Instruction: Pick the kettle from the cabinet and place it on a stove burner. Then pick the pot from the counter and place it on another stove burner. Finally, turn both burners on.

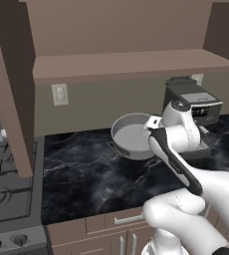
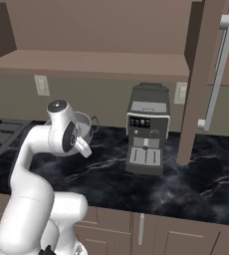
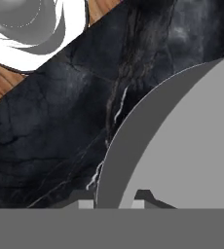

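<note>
Now, pot step | wide shallow grey metal pot point(image 1: 131, 135) sits toward back edge of glossy black marble worktop point(image 1: 81, 174) | gripper point(image 3: 115, 197) nearly closed, jaws astride pot rim, apparently pinching it | advice: confirm firm grip, lift level, carry left to free grey stove burner point(image 1: 4, 184).

Base views flank arm, share counter point(image 1: 86, 174); hand view close above pot point(image 3: 182, 146).

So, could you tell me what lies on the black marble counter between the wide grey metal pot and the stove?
Nothing: in the left base view, bare black marble counter runs from the wide grey metal pot to the stove.
</note>
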### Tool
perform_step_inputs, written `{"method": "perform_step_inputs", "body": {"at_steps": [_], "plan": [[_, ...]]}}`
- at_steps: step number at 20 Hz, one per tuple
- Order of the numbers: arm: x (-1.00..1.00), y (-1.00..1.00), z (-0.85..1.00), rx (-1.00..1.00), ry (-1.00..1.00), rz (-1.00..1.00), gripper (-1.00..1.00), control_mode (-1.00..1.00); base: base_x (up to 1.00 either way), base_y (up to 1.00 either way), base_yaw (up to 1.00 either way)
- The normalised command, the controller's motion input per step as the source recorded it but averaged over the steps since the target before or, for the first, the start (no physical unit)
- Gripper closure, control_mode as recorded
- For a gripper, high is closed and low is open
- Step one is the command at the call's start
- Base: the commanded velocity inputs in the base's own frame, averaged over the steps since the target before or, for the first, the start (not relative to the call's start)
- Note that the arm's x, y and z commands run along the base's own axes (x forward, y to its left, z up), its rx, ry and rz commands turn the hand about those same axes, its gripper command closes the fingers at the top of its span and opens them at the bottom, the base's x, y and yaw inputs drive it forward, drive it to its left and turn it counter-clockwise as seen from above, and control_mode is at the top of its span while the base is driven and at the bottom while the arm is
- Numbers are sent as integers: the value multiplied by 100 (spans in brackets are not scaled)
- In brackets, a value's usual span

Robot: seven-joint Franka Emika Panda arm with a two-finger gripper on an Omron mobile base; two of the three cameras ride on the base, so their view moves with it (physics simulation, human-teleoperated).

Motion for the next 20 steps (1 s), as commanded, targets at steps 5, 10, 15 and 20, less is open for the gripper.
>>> {"method": "perform_step_inputs", "body": {"at_steps": [5, 10, 15, 20], "plan": [[-39, 0, 33, 0, 4, 0, 100, -100, 0, 0, 0], [-34, 0, 33, 0, 6, 0, 100, -100, 0, 0, 0], [-32, 0, 31, 0, 7, 0, 100, -100, 0, 0, 0], [-34, 0, 23, 0, 8, 0, 100, -100, 0, 0, 0]]}}
